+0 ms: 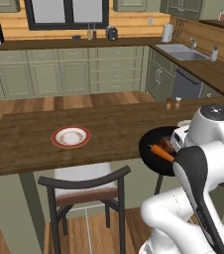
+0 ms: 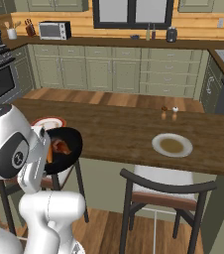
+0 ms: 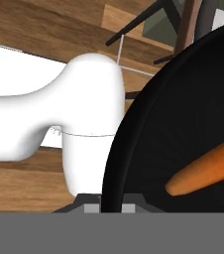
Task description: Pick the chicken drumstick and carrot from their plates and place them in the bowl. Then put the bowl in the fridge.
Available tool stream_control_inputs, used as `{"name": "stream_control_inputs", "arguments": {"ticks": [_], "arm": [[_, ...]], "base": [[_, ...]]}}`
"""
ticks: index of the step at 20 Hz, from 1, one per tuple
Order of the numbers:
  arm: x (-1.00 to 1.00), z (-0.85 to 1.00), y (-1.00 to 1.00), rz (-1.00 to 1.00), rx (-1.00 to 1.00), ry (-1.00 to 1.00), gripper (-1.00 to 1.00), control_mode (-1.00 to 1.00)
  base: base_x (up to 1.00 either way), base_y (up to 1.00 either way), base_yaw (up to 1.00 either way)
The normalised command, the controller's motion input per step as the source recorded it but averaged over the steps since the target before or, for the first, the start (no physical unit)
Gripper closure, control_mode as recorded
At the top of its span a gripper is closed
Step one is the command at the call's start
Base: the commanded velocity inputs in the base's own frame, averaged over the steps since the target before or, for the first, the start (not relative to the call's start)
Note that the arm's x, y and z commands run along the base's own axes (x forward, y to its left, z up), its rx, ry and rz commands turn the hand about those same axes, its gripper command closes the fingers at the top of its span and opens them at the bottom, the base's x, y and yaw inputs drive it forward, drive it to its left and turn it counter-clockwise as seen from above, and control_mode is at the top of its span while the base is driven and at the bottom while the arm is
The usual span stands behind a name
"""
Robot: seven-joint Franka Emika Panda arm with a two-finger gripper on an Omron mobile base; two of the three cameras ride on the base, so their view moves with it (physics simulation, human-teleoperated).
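- Our hand point(image 3: 110, 206) is shut tight on the rim of the round black bowl point(image 1: 156, 149).
- The small orange carrot point(image 1: 162, 153) and the brown chicken drumstick point(image 1: 166, 145) lie inside it.
- The bowl sits just past the surface point(image 1: 109, 131) edge, right in front of our hand.

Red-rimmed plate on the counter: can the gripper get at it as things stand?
Probably not: the gripper is shut on the black bowl's rim, with the carrot and chicken drumstick inside, so it would have to set the bowl down before going for the red-rimmed plate.
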Motion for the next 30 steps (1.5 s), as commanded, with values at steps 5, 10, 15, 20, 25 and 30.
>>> {"name": "stream_control_inputs", "arguments": {"ticks": [5, 10, 15, 20, 25, 30], "arm": [[0.00, 0.00, 0.00, 0.00, 0.00, 0.00, 1.00, 1.00], [0.00, 0.00, 0.00, 0.00, 0.00, 0.00, 1.00, 1.00], [0.00, 0.00, 0.00, 0.00, 0.00, 0.00, 1.00, 1.00], [0.00, 0.00, 0.00, 0.00, 0.00, 0.00, 1.00, 1.00], [0.00, 0.00, 0.00, 0.00, 0.00, 0.00, 1.00, 1.00], [0.00, 0.00, 0.00, 0.00, 0.00, 0.00, 1.00, 1.00]], "base": [[-0.26, 0.03, 0.01], [-0.33, 0.82, 0.00], [0.00, 1.00, 0.00], [0.00, 1.00, 0.00], [0.00, 1.00, -0.03], [0.16, 1.00, -0.09]]}}
